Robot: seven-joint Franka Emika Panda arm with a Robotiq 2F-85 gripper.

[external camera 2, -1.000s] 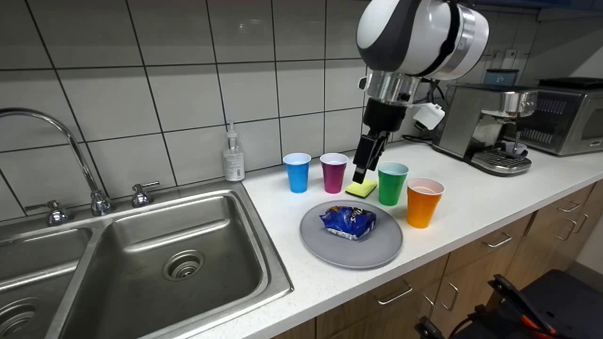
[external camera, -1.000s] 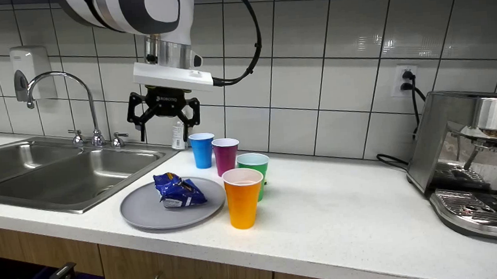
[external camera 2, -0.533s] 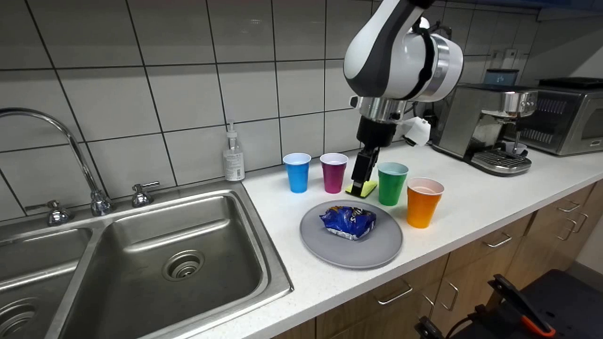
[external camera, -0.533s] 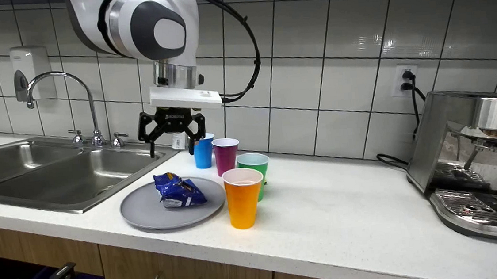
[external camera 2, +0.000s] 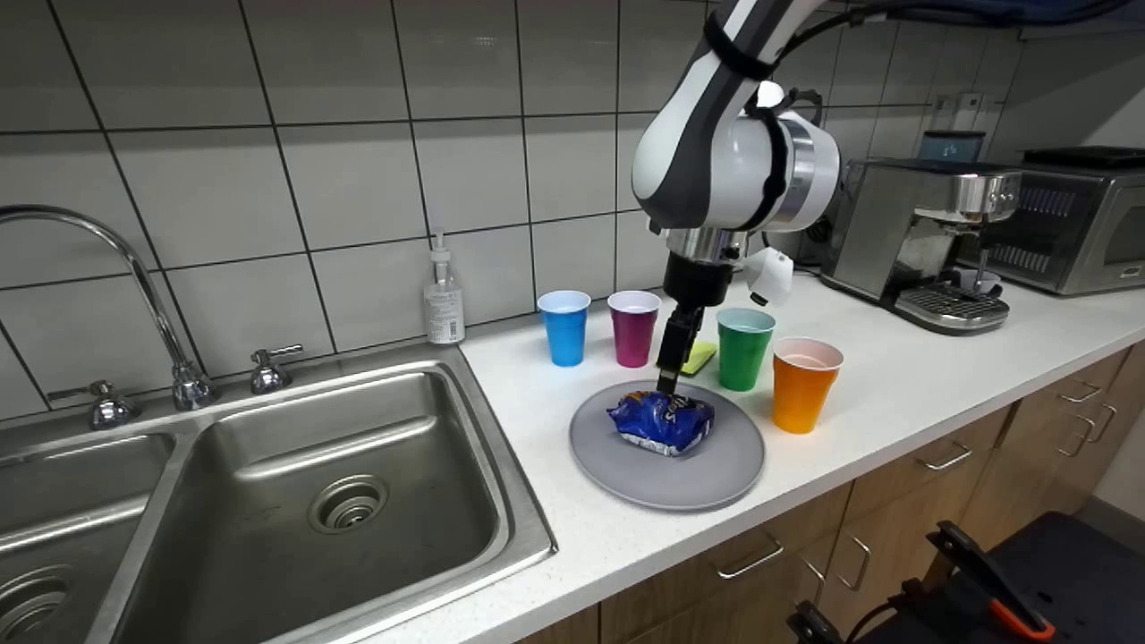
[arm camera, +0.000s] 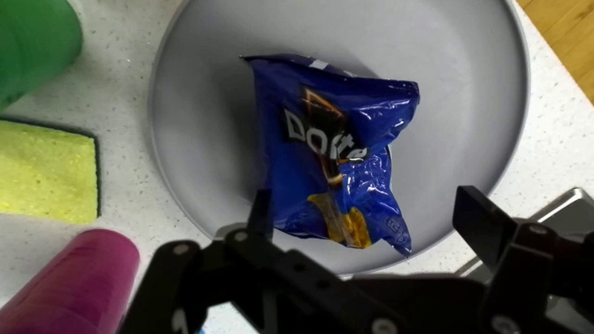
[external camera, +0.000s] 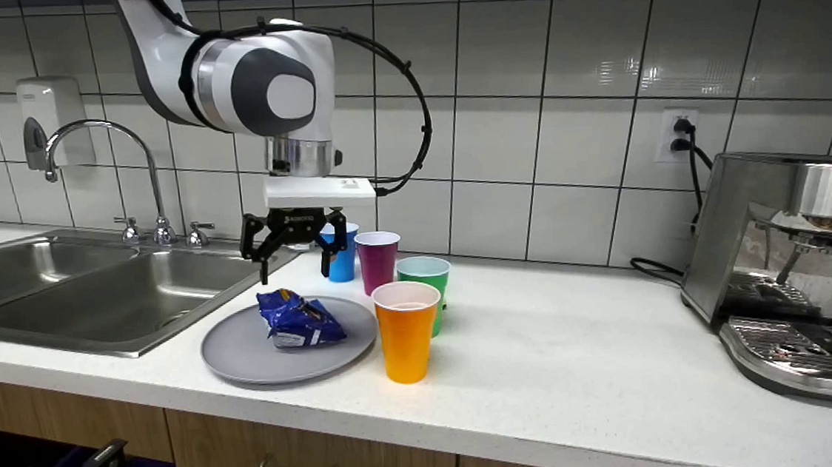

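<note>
One blue bag (arm camera: pixel 332 153), on gray plate (arm camera: pixel 457 106), below gripper (external camera: pixel 295 276)

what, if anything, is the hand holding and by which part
Nothing is held: the hand stands open near the blue chip bag lying on the gray plate.

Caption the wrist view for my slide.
Open claw near a blue chip bag on a gray plate, yellow sponge alongside.

room beside bag (arm camera: pixel 325 153), cups (external camera 2: pixel 744 351) near plate (arm camera: pixel 450 60)
</note>
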